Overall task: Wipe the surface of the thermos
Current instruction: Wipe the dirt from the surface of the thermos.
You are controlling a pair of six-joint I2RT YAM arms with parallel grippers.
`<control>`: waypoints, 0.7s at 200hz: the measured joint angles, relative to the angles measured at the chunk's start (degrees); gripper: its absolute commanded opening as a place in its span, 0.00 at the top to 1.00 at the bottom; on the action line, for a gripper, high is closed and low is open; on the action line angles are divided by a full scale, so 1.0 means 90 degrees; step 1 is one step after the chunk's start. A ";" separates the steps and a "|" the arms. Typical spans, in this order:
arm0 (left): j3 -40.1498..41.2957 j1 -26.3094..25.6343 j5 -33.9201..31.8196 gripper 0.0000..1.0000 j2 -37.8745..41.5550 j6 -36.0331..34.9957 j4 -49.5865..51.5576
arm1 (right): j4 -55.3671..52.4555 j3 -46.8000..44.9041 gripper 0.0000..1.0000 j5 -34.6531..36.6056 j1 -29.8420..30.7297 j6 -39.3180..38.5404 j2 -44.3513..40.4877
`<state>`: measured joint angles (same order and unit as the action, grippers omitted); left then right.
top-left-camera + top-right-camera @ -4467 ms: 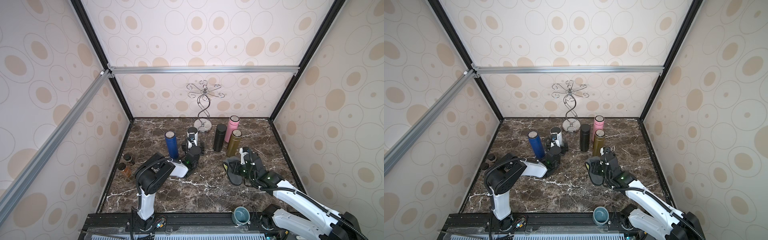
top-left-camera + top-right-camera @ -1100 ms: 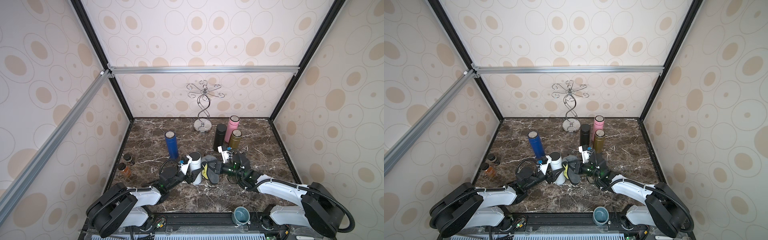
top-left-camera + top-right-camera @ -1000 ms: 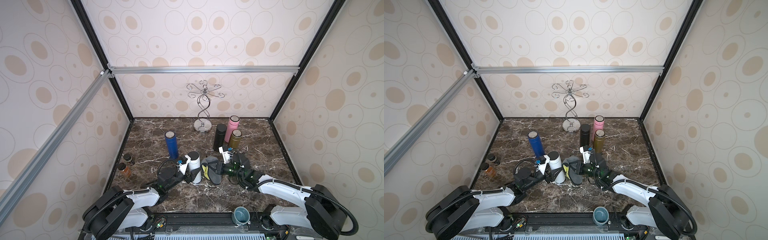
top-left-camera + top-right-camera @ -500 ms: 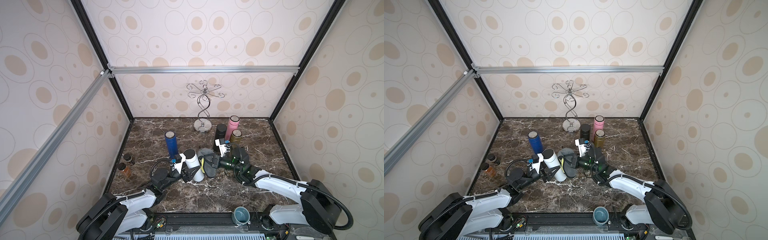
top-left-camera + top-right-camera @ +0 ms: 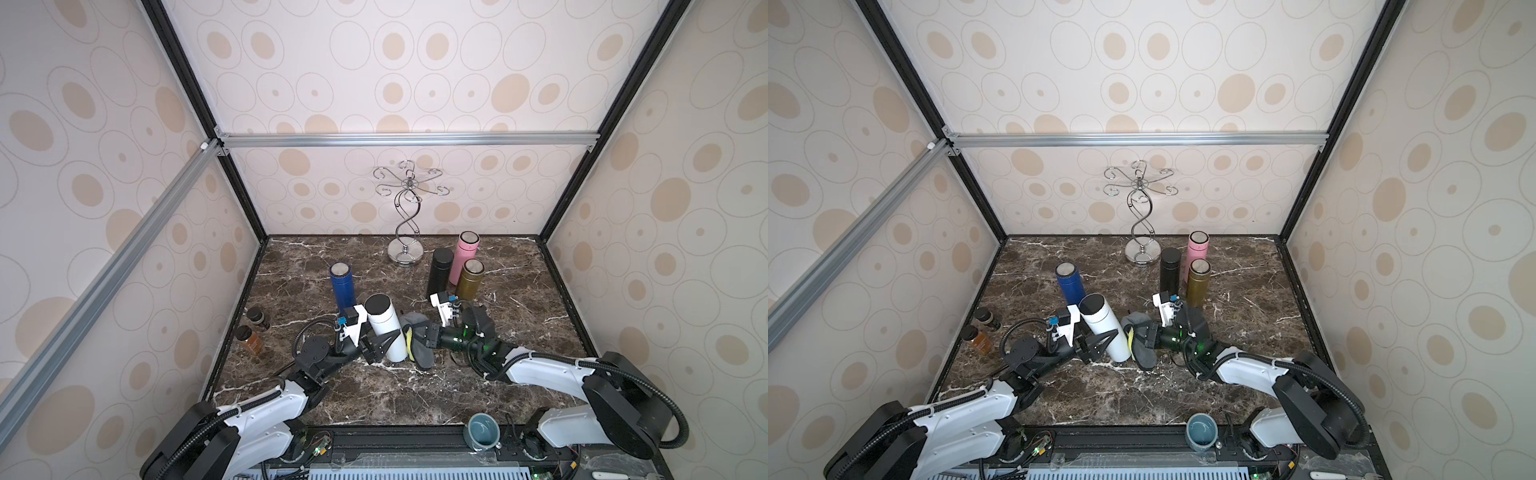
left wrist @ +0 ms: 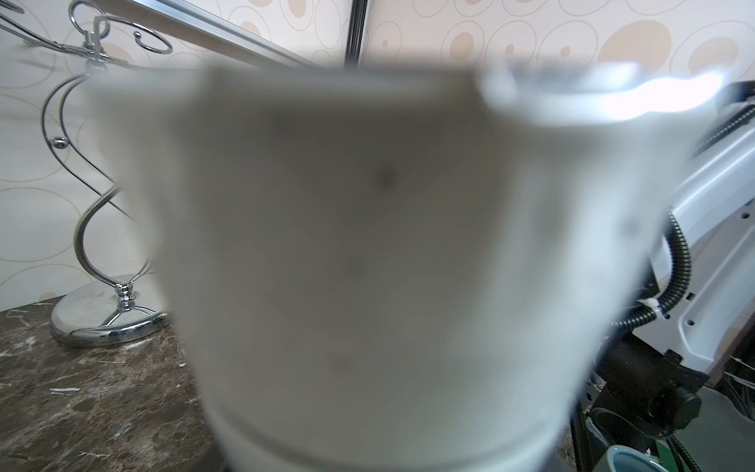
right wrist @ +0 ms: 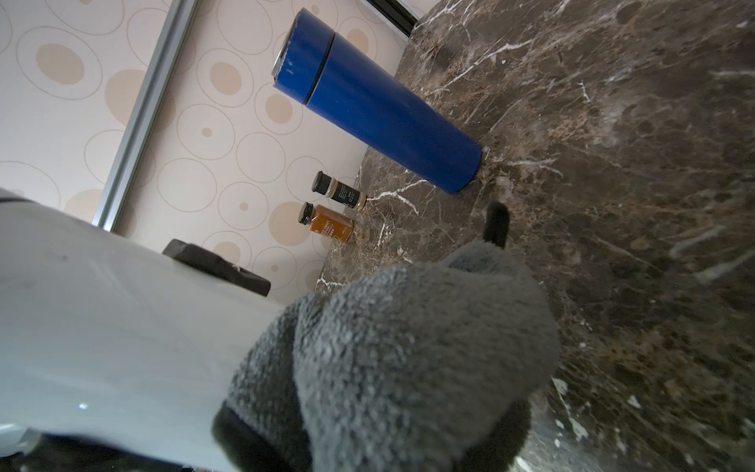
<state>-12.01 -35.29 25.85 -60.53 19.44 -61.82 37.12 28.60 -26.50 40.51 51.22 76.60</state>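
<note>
Spotted beige walls [image 5: 395, 83] box in a dark marble table [image 5: 415, 395]. Mid-table, the white thermos [image 5: 386, 326] leans tilted, cap on, and the left gripper [image 5: 380, 344] is clamped across its lower body. The right gripper [image 5: 424, 334] pinches a grey cloth [image 5: 419, 353], pressed to the thermos's side. Behind stands a capped blue thermos [image 5: 343, 286]. A black thermos [image 5: 439, 272], pink thermos [image 5: 465, 253] and gold thermos [image 5: 469, 280] cluster by the wire stand [image 5: 406, 232]. A teal cup [image 5: 483, 430] sits at the front edge. By the left wall are a dark bottle [image 5: 257, 318] and an amber-filled bottle [image 5: 249, 338].
</note>
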 measured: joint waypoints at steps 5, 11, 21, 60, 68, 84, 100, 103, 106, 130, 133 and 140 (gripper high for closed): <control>-0.0012 0.0000 -0.0046 1.00 -0.0015 0.0000 0.0000 | -0.0102 0.0000 1.00 0.0022 0.0000 -0.0019 -0.0104; -0.0032 0.0000 -0.0100 1.00 -0.0036 0.0002 -0.0002 | -0.0189 0.0000 1.00 0.0046 0.0005 -0.0041 -0.0216; -0.0078 0.0000 -0.0202 1.00 -0.0124 0.0002 -0.0022 | -0.0345 0.0017 1.00 0.0095 0.0010 -0.0117 -0.0423; -0.0141 0.0005 -0.0457 1.00 -0.0651 0.0017 -0.0148 | -0.0831 0.0537 1.00 0.0287 0.0046 -0.0493 -0.0862; -0.0141 0.0005 -0.0478 1.00 -0.0777 0.0034 -0.0228 | -0.0867 0.0695 1.00 0.0308 0.0046 -0.0583 -0.0833; -0.0141 0.0005 -0.0529 1.00 -0.1030 0.0080 -0.0427 | -0.0862 0.0937 1.00 0.0328 0.0046 -0.0687 -0.0653; -0.0141 0.0005 -0.0585 1.00 -0.1263 0.0126 -0.0631 | -0.0729 0.1022 1.00 0.0304 0.0049 -0.0699 -0.0328; -0.0141 0.0005 -0.0605 1.00 -0.1299 0.0136 -0.0678 | -0.0707 0.1022 1.00 0.0304 0.0046 -0.0702 -0.0272; -0.0141 0.0005 -0.0605 1.00 -0.1345 0.0143 -0.0719 | -0.0690 0.1020 1.00 0.0304 0.0046 -0.0687 -0.0182; -0.0141 0.0029 -0.0719 1.00 -0.1717 0.0211 -0.0908 | -0.0432 0.0903 1.00 0.0355 0.0027 -0.0568 0.0328; -0.0141 0.0039 -0.0731 1.00 -0.1773 0.0223 -0.0930 | -0.0384 0.0865 1.00 0.0357 0.0027 -0.0542 0.0376; -0.0141 0.0051 -0.0746 1.00 -0.1863 0.0236 -0.0952 | -0.0279 0.0767 1.00 0.0362 0.0027 -0.0488 0.0471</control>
<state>-13.28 -34.83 19.14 -77.30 21.56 -70.39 34.61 35.51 -23.24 40.75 46.83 80.84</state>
